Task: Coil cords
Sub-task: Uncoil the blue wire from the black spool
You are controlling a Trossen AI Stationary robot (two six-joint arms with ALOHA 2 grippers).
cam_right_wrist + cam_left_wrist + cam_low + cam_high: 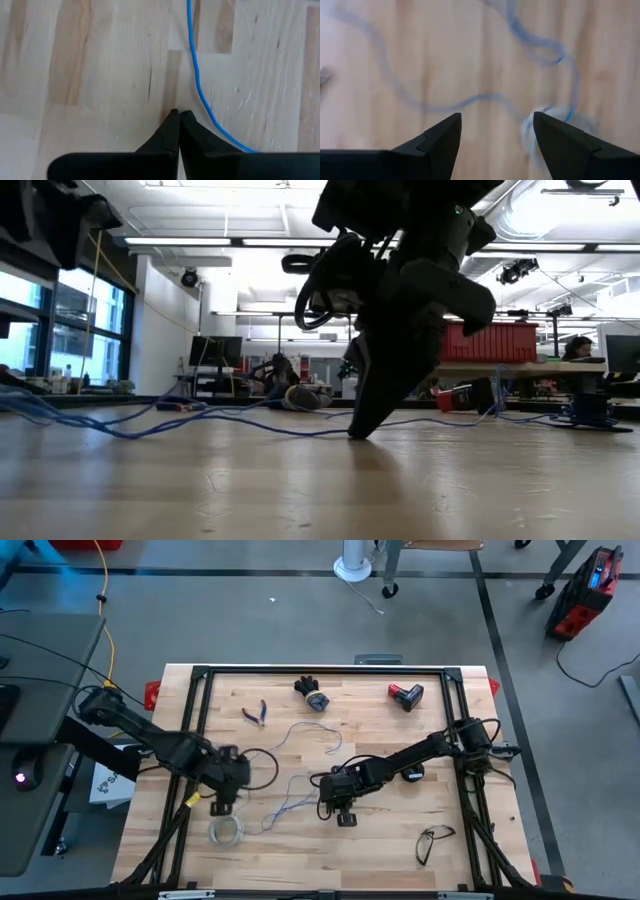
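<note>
Wire [196,75] slack on the wooden table [370,850], loose beside our shut right gripper [179,120].
Jaws pressed together, seemingly on nothing; left gripper [495,135] hovers spread above loops. Limp, light, springy, we judge; pinch one strand low. Spool [413,774] lies beyond.

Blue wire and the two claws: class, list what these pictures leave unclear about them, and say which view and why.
- Right claw, right wrist view: shut, but the wire runs beside it; pinched or missed, unclear.
- Low view: the right arm blocks the table's middle.
- Left wrist view: the wire is blurred beyond the open left claw.
- High view: wire ends too thin to trace.
</note>
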